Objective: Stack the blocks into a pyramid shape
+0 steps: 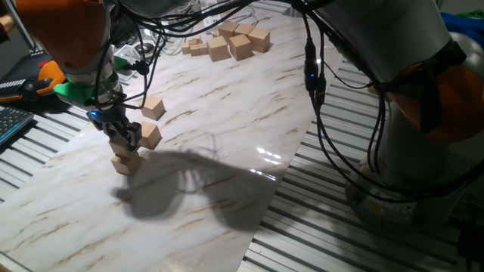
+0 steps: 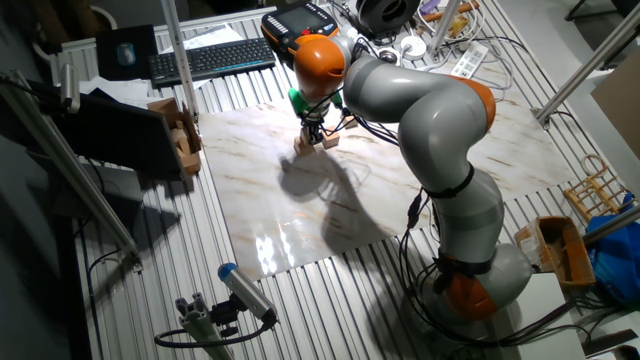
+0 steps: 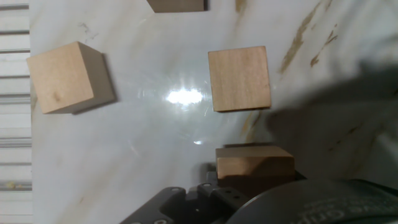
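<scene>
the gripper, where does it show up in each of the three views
One fixed view: the gripper is at left, over a small block stack.
The other fixed view: upper middle, at the marble board's far edge.
Hand view: only its dark body shows at the bottom edge, fingertips unclear.
Shared landmark: the marble board.

— How many blocks [image 1: 153,107] sit close by the arm [image 2: 430,110]?
— Four that I can make out from one fixed view: two lying singly, and two more, one atop the other.
— And in the pile [image 1: 227,41] at the far end of the board [image 1: 227,151]?
— At least seven, bunched too tightly for a sure count.
— What does the hand view give?
— Four blocks: three whole, one cut off by the top edge.
— Anything else?
— One arm, one board, one keyboard [image 2: 210,55].
</scene>
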### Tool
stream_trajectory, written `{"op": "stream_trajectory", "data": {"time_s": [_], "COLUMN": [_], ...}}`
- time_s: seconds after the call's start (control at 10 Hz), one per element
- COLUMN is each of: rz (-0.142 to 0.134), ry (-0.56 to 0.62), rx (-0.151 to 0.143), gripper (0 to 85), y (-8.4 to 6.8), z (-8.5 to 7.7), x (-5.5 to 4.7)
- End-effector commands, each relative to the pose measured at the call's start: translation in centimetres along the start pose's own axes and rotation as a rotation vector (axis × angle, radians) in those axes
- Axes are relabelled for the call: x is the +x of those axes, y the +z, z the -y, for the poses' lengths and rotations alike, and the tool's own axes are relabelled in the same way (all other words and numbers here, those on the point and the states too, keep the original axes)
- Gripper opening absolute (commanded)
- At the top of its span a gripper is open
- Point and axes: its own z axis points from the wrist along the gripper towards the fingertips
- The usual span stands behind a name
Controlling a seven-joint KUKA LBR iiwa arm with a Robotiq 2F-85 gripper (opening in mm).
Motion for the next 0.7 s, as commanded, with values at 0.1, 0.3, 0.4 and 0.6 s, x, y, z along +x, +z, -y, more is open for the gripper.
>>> {"op": "stream_trajectory", "data": {"time_s": [0.1,0.3,0.4,0.6], "rz": [0.000,0.000,0.000,0.002], "ry": [0.000,-0.002,-0.003,-0.003], "rx": [0.003,0.006,0.011,0.012], "gripper": [34.0,34.0,34.0,34.0], "y": [-0.09,-0.16,-0.20,-0.26], "z": [-0.05,-0.04,-0.03,0.00], "x": [0.00,0.00,-0.03,-0.05]}}
